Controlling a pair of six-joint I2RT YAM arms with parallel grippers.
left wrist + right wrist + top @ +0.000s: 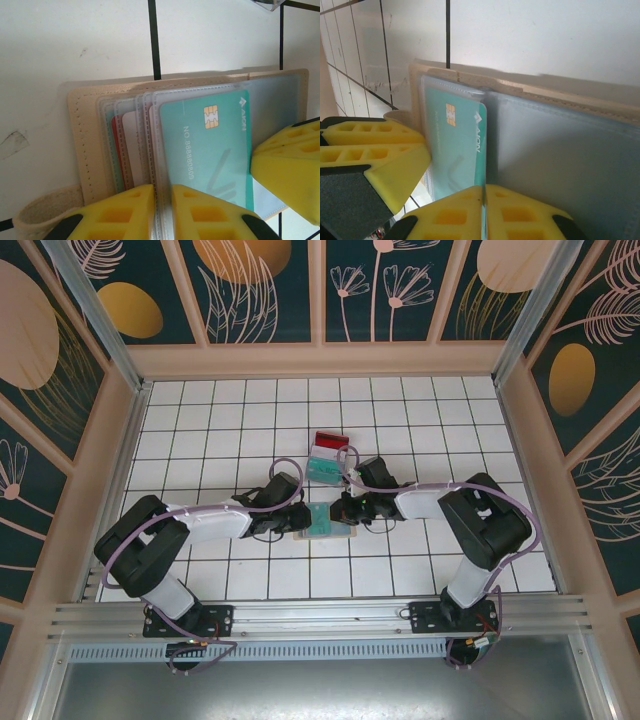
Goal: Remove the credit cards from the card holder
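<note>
Mid-extraction: card holder point(328, 521) lies open on table point(230, 430) betw. both arms, w/ loose cards point(325, 455) out just beyond it. Left gripper point(162, 212) is clamped on holder's clear sleeves point(148, 125). Right gripper point(482, 215) is pressed together at edge of teal card point(455, 145), can't tell if pinched. Next, prob.: slide that card out while left pins holder.

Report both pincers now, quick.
Left pincer: closed on the card holder's clear sleeves.
Right pincer: shut at the teal card's edge.
</note>
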